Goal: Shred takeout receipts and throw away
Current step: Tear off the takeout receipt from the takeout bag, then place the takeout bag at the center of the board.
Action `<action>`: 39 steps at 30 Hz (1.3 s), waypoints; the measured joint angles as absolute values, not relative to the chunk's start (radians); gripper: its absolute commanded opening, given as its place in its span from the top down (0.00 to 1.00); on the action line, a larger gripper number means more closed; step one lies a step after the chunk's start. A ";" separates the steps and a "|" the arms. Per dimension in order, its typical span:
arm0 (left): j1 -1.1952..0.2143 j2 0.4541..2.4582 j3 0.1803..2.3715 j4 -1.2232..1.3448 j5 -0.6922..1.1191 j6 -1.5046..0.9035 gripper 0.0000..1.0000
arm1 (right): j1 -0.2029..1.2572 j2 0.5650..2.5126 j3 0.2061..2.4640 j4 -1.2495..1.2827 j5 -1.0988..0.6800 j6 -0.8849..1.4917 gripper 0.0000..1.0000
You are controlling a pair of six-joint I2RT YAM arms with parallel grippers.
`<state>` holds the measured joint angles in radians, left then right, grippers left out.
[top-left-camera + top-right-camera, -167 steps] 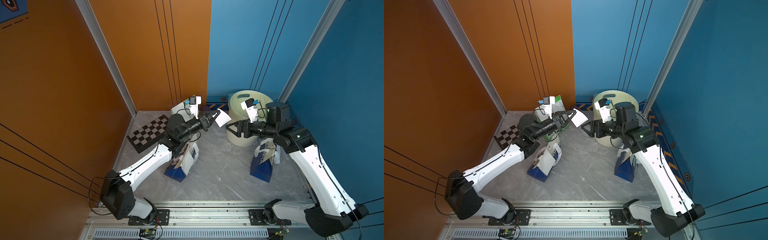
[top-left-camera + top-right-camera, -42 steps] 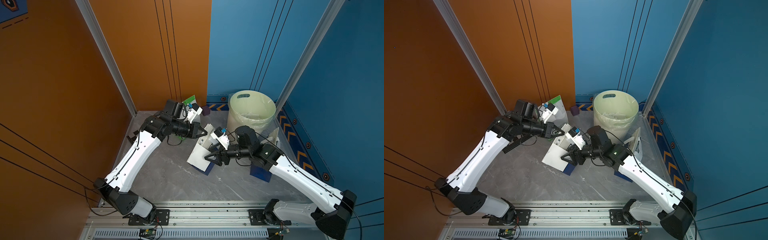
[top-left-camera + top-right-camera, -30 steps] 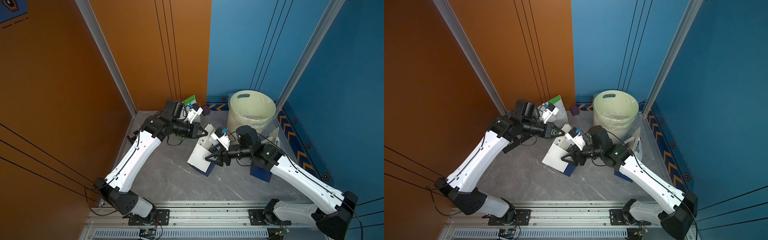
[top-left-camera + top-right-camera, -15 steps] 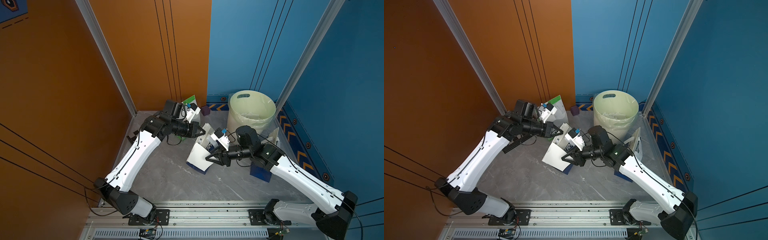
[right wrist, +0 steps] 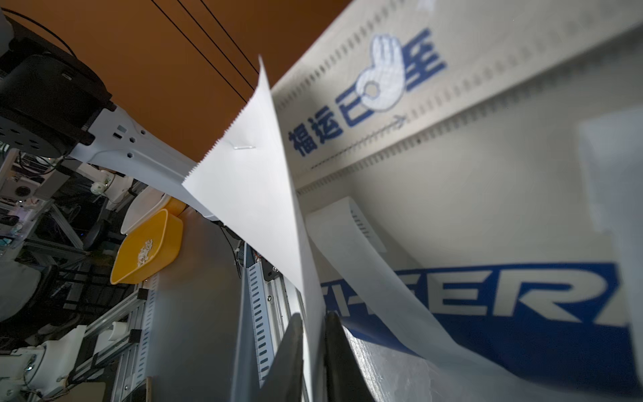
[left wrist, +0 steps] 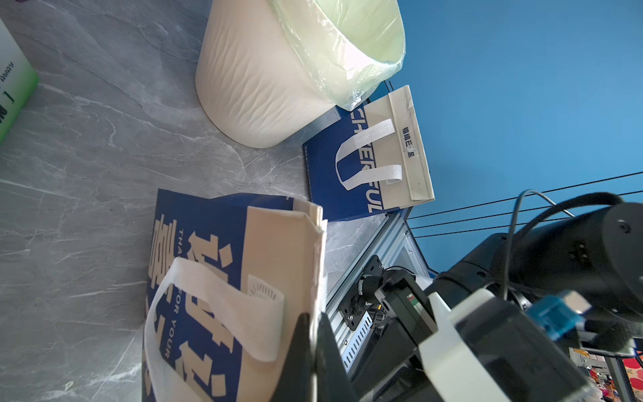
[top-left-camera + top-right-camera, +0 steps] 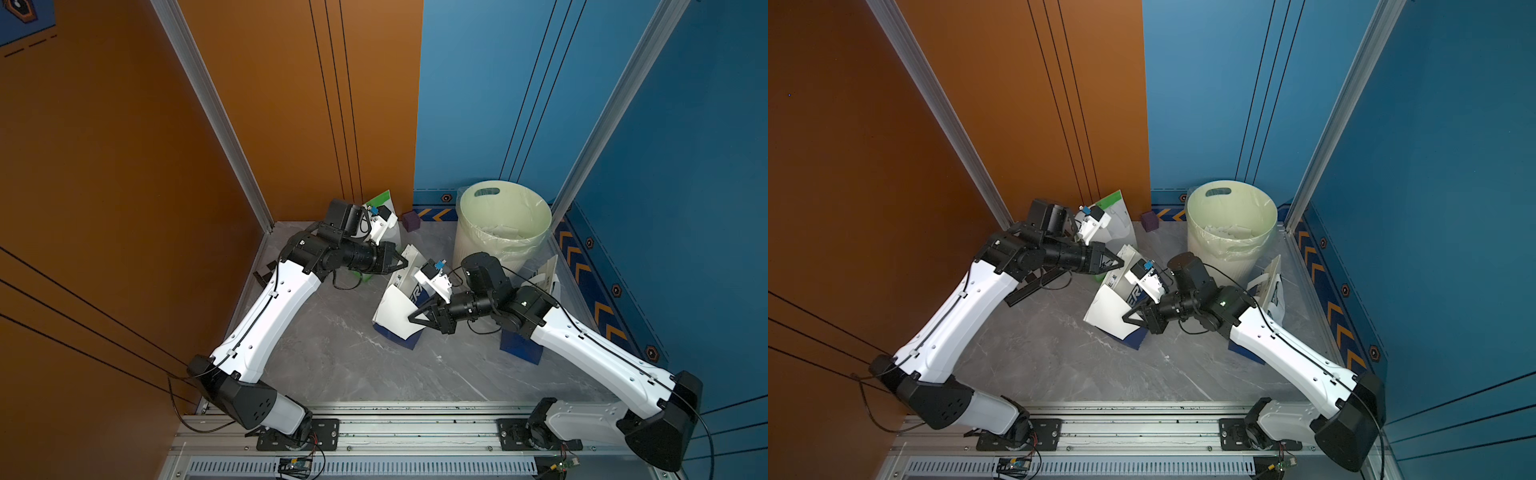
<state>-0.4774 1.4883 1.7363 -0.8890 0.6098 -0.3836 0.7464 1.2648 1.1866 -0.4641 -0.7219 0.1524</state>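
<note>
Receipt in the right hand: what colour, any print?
Receipt is plain white, no print visible; clearest in right wrist view.

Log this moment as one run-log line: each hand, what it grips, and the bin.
left hand: shut on bag rim | right hand: shut on receipt | bag: tilted | bin: upright, paper scraps inside

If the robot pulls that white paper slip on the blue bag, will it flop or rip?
Probably floppy and very light: the receipt looks sheet-thin where the right end effector pinches it. It may rip rather than slide free, since a staple seems to pin it to the blue bag.
</note>
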 measured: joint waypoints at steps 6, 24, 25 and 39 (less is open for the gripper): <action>-0.466 1.473 1.692 -0.882 0.553 -0.391 1.00 | 0.746 1.255 1.187 -0.487 -0.691 0.152 1.00; -0.431 1.479 1.650 -0.882 0.393 -0.435 1.00 | 0.929 1.175 1.353 -0.781 -0.458 0.015 1.00; -0.431 1.481 1.650 -0.883 0.393 -0.435 1.00 | 0.925 1.166 1.353 -0.794 -0.454 0.014 1.00; -0.476 1.516 1.622 -0.875 0.433 -0.408 0.90 | 0.605 1.057 1.352 -0.831 -0.335 0.002 1.00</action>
<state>-0.4755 1.5162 1.6218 -0.8749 0.4332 -0.4076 0.6048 1.0573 1.3521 -0.8307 -0.3351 0.0025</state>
